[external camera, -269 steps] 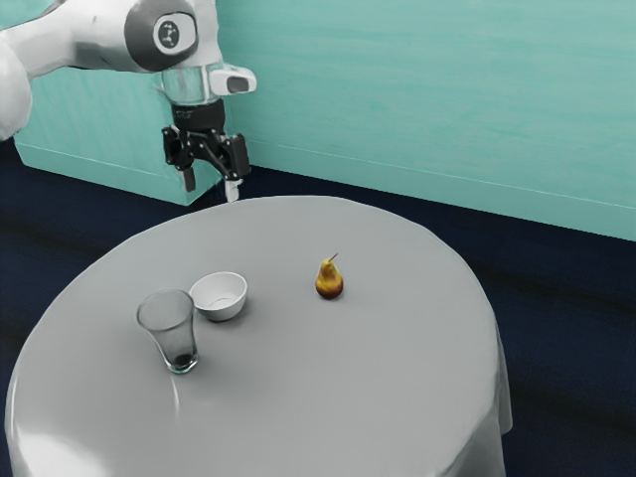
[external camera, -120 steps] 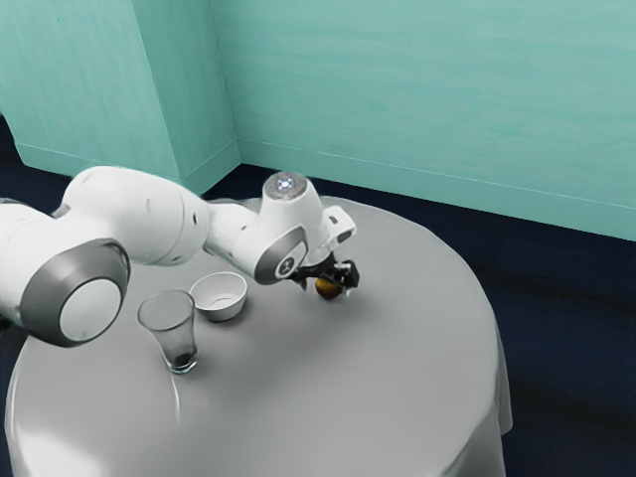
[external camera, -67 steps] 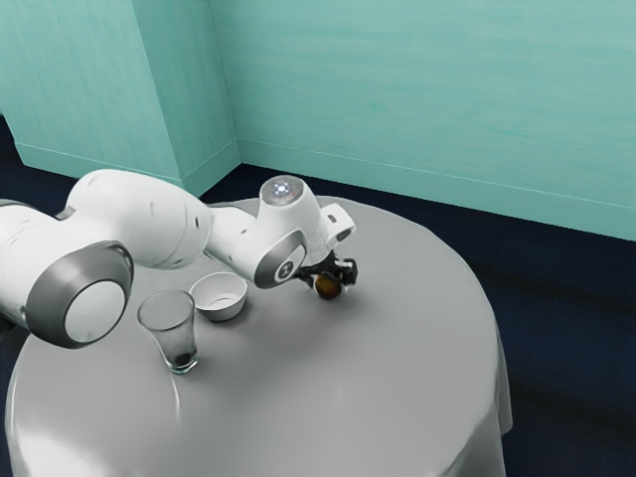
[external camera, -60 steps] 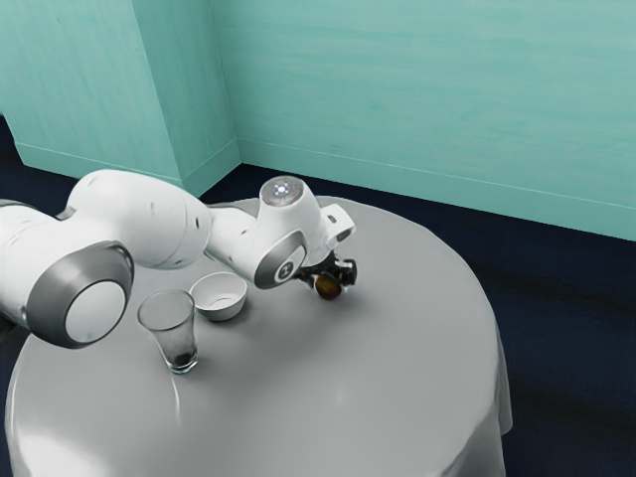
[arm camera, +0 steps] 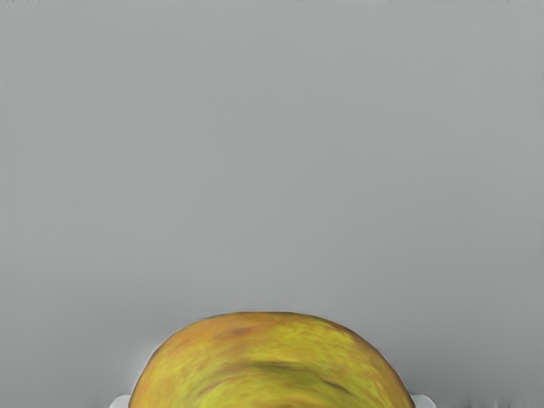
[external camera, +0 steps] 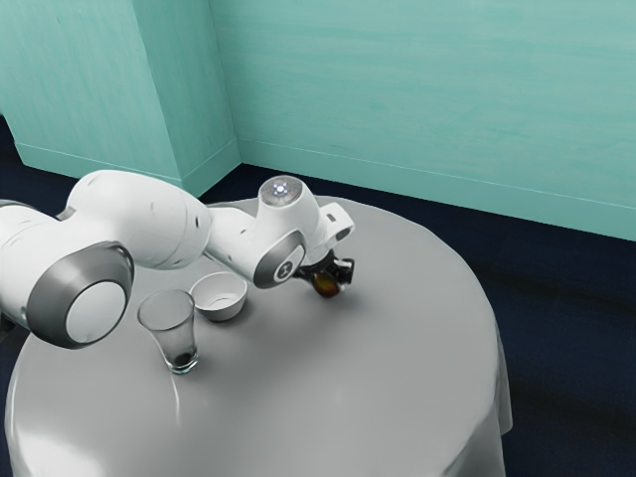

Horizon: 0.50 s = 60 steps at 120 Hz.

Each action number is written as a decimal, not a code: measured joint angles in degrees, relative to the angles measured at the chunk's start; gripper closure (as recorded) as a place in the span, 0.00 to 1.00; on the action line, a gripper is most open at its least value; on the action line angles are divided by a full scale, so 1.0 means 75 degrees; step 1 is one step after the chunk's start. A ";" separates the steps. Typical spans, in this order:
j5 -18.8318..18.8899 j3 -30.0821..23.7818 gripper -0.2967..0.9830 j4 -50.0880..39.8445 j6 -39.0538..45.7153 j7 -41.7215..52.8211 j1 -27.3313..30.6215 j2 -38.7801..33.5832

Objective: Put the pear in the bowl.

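At the far side of the bowl from the glass, my gripper [external camera: 327, 278] is low over the table, shut on the pear [external camera: 325, 286], whose dark orange-brown body is between the fingers. In the wrist view the yellow-orange pear [arm camera: 272, 361] bulges up from the lower edge, with pale fingertips against both of its sides, the gripper [arm camera: 272, 402] holding it there. The white bowl [external camera: 220, 296] stands upright on the table, toward the exterior view's left from the gripper. The pear's stem is hidden under the hand.
A clear, flared drinking glass [external camera: 171, 328] stands right beside the bowl, nearer the exterior camera. The round grey-clothed table [external camera: 368, 397] carries them all. The forearm extends above the table's far left part in the exterior view.
From above the far table edge, my arm has come down to the pear. The fingers have drawn in on it, and hand and pear have shifted very slightly over the last half second.
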 joint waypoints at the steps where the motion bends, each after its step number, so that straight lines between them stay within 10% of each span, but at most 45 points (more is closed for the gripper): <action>1: 0.0001 0.0001 0.51 -0.0002 0.0000 0.0000 -0.0001 -0.0004; 60: 0.0021 0.0210 0.51 -0.2680 -0.0086 0.0056 0.0964 -0.2684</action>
